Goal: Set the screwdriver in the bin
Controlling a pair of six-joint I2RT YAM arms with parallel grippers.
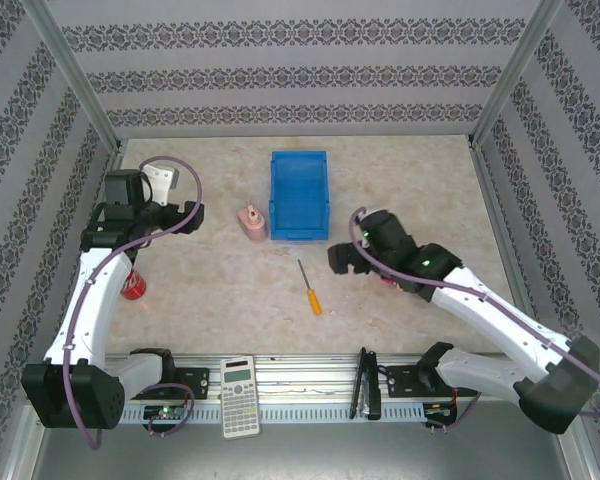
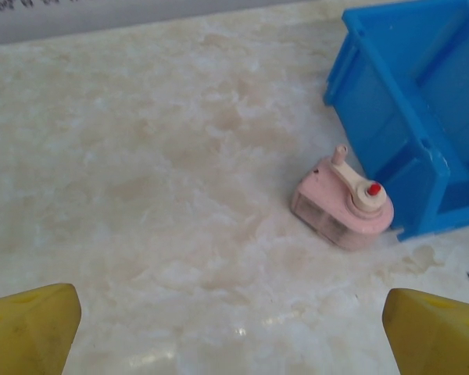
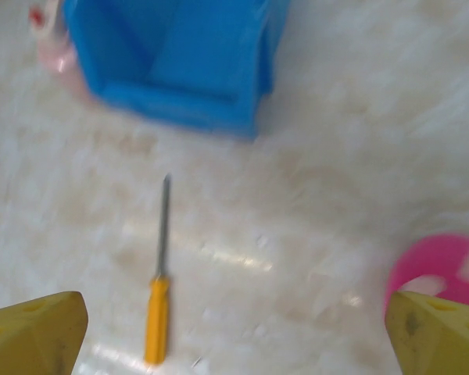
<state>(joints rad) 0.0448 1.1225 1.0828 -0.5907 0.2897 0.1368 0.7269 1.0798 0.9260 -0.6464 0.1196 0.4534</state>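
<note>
Plainly, patterned wallpaper [image 1: 280, 75] rings the marbled table [image 1: 430, 190]; left gripper [image 2: 233, 332] and right gripper [image 3: 236, 336] gape.

screwdriver [image 1: 309, 288]: small, slim; orange-yellow handle, thin dark metal shaft.
screwdriver pose: lying flat, free, nothing touching it. Top view: slight diag, tip to upper left, handle to lower right.
screwdriver loc: top view, centre, just below mid-frame, under bin's near right corner and apart from it. R wrist view [image 3: 159, 285]: lower left-centre, tip up toward bin.
bin [image 1: 299, 233]: bright blue plastic, rectangular, upright walls, open top.
bin pose: upright, long side running up-down in top view.
bin loc: top view, upper centre. L wrist view [image 2: 391, 117]: upper right, cut by frame edge. R wrist view [image 3: 180, 86]: top left-centre, blurred.
</note>
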